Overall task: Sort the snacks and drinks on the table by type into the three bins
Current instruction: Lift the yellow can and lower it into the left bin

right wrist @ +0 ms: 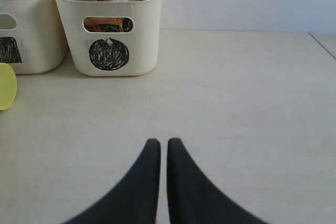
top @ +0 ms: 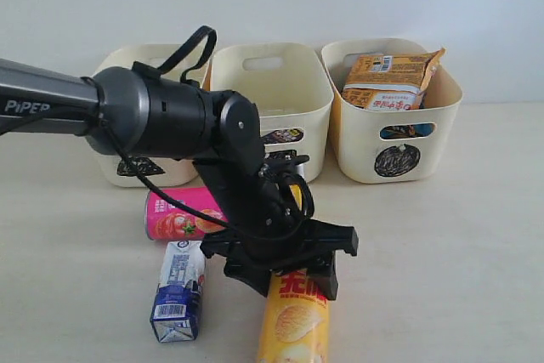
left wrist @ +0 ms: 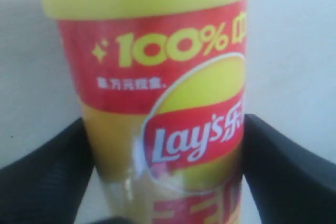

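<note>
Exterior view: cream plastic tub marked with a black scribbled circle (top: 374, 138) is the reference. An orange crinkly bag (top: 391, 78) stands in it, poking above the rim; something blue (top: 408, 131) shows through its handle slot. Two alike cream tubs line up to its left, the middle tub (top: 272, 91) just beside it and the far tub (top: 127, 53) beyond that. Both their marks are partly hidden by the arm.

Tall yellow-orange chip tube (top: 293, 325) lies on the pale table (top: 459, 278), nearer the camera than the circle tub and off to its left, well apart. Left gripper (top: 287, 278) is down over the tube's upper end, one black finger on each side. Pink chip tube (top: 174, 214) and white-and-blue carton with barcode (top: 178, 291) lie farther left again.

Left wrist view: both fingers (left wrist: 289, 171) sit right at the tube's (left wrist: 163, 77) sides. Cannot tell whether they press it or only flank it.

Right wrist view: right gripper (right wrist: 164, 148) is closed on nothing, its tips almost meeting, raised over bare table, well in front of the circle tub (right wrist: 144, 40).
</note>
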Controlling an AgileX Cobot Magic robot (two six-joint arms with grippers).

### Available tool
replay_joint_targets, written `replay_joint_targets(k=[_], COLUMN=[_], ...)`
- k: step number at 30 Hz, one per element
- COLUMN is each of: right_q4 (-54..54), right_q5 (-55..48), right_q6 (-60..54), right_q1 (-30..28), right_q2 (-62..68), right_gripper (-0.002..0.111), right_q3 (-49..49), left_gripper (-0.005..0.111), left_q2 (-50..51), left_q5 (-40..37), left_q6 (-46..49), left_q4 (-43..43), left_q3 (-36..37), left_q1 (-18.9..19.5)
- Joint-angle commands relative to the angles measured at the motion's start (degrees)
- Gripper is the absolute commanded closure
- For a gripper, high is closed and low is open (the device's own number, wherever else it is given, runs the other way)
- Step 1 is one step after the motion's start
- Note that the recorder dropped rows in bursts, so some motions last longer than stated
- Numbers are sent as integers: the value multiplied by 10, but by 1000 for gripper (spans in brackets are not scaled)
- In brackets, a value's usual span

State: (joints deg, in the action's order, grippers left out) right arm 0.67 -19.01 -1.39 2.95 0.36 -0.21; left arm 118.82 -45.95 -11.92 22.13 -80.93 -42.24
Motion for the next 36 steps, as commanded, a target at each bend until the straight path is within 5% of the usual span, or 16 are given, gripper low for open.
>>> replay_joint_targets(k=[1,15,27,36], right_q4=[1,1,1,1], right_q5=[3,3,3,3], right_q6=[-2,-2,-1,-1], right_q1=[-1,-1,-1,-1], right_q2=[-4,-4,-4,-4], right_gripper=[106,106,106,106], right_q3=[2,2,2,2], left_gripper=[103,103,103,103], left_q2=[-50,-238,-378,-368], left_q5=[-2,38,66,191], left_q6=[-4,2,-80,-138], left_q4=[7,-29,-357,-562], left_q3=[-4,-4,-4,-4], left_q1=[-3,-2,66,148])
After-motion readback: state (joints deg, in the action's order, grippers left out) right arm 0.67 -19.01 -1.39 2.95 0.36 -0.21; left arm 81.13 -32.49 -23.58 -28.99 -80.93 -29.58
